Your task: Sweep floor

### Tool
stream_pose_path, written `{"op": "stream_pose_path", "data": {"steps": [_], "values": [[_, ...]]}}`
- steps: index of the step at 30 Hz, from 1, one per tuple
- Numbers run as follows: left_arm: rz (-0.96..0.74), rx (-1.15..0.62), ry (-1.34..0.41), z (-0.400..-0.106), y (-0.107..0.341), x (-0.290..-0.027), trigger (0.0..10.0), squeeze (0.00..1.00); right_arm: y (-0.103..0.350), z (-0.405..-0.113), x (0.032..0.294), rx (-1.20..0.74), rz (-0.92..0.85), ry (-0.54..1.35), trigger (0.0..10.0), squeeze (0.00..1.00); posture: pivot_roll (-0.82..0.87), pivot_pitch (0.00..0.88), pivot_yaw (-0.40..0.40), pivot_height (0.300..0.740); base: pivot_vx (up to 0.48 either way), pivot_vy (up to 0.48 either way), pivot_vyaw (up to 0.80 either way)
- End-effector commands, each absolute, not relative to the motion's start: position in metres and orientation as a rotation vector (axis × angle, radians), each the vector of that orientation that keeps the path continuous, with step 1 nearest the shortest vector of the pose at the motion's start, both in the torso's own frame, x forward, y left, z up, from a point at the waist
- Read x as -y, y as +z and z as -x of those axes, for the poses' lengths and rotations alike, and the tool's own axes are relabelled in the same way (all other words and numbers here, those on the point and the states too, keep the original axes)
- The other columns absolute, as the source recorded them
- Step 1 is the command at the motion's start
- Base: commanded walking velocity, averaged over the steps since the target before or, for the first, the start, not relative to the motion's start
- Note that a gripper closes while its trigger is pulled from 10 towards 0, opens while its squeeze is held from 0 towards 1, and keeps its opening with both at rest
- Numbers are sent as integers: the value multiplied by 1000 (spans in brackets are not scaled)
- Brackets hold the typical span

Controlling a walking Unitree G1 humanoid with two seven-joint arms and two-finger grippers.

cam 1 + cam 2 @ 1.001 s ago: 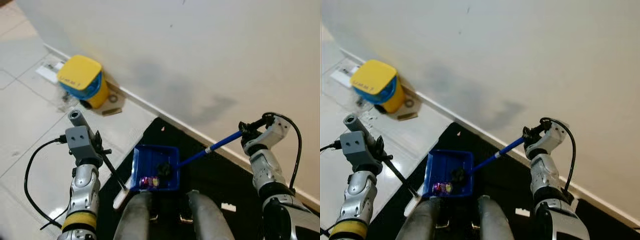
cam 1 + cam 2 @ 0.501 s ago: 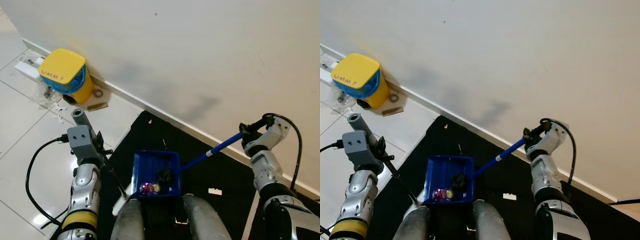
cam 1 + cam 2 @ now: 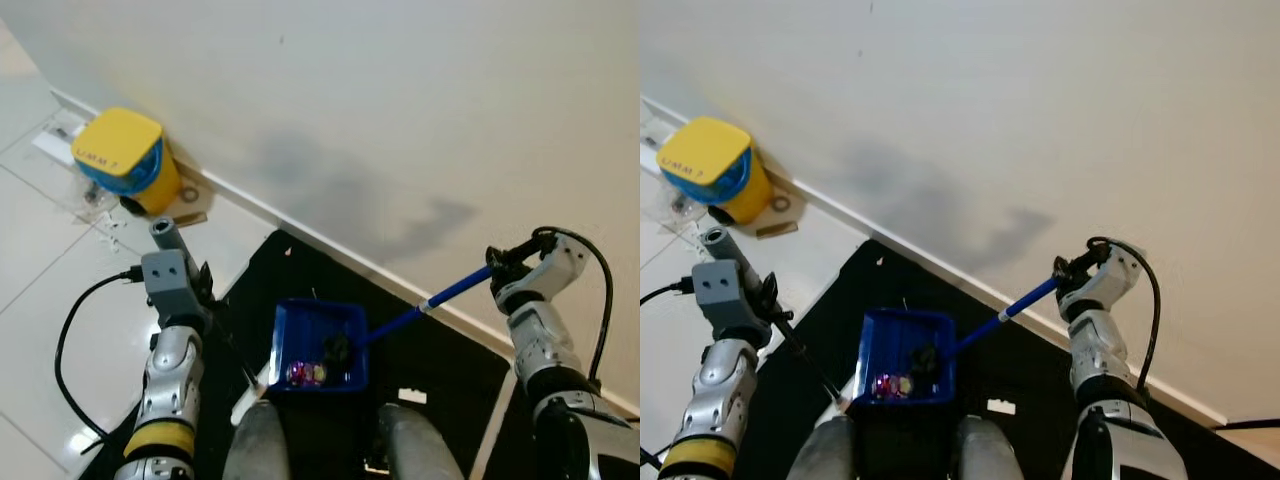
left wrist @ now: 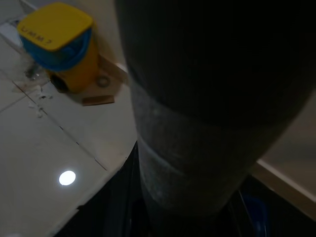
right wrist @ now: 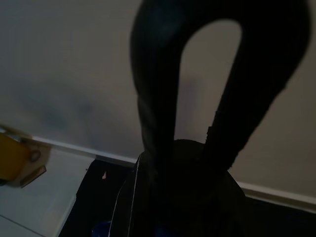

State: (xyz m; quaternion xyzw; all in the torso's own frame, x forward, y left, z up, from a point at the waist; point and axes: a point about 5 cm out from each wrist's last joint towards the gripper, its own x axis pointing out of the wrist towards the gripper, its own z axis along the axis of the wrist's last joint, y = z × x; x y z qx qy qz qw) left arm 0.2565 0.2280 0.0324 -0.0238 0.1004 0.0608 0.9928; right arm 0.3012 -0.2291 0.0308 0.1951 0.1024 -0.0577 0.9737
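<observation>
Blue dustpan [image 3: 318, 345] is already carrying litter; right gripper [image 3: 497, 262] is clamping its handle, left gripper [image 3: 203, 290] clasping the brush [image 3: 243, 388]; emptying remains.

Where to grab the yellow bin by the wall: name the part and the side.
On the yellow bin, probably the lid rim, which seems to overhang the blue band. Come from the tiled floor side: the wall stands close behind, closing off the back.
</observation>
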Motion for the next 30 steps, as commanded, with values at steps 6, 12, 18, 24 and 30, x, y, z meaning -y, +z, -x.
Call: {"op": "stream_pose_path", "data": {"steps": [6, 12, 18, 24, 30], "values": [[49, -185, 102, -256, 33, -225, 10000, 0, 24, -295, 229, -225, -406, -124, 10000, 0, 71, 82, -54, 740, 0, 0, 0], [48, -178, 104, -256, 33, -225, 10000, 0, 23, -295, 228, -228, -405, -123, 10000, 0, 71, 81, -54, 740, 0, 0, 0], [42, -162, 114, -256, 35, -226, 10000, 0, 20, -293, 226, -248, -399, -122, 10000, 0, 71, 86, -54, 740, 0, 0, 0], [48, -152, 112, -258, 37, -225, 10000, 0, 18, -292, 224, -261, -390, -116, 10000, 0, 73, 93, -56, 740, 0, 0, -761], [52, -146, 98, -258, 38, -223, 10000, 0, 18, -292, 224, -260, -392, -115, 10000, 0, 73, 94, -56, 740, 0, 0, -800]]}}
